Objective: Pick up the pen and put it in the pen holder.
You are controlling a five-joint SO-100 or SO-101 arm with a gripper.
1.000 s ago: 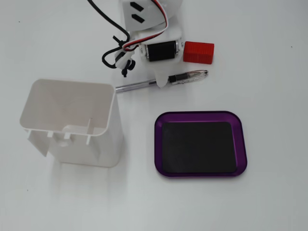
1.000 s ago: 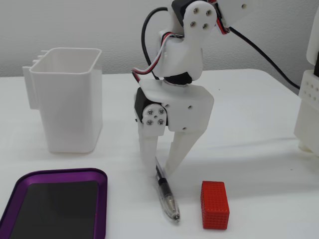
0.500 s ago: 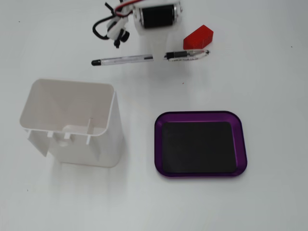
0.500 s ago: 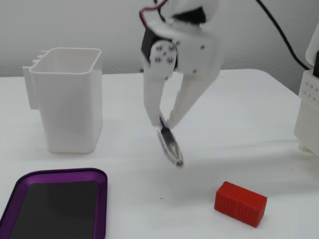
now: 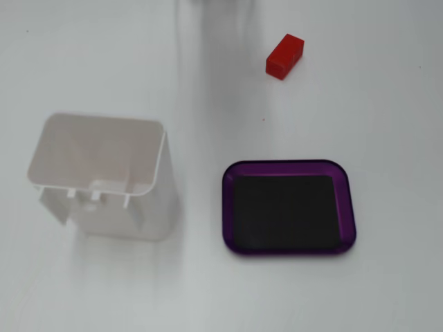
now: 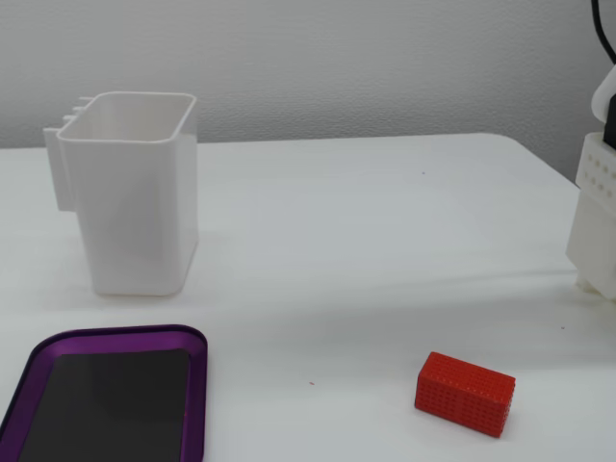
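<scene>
The pen holder, a tall white box-shaped container with small dividers inside, stands at the left in both fixed views, and what I see of its inside is empty. The pen is out of view in both fixed views. My gripper is out of view too; only the white arm base shows at the right edge of a fixed view.
A flat purple tray with a black centre lies to the right of the holder, also seen at the lower left. A red block lies on the white table, near the front right in the other fixed view.
The gripper lifted the pen off the table and rose out of both views. The red block was knocked and turned, then stayed where it landed.
</scene>
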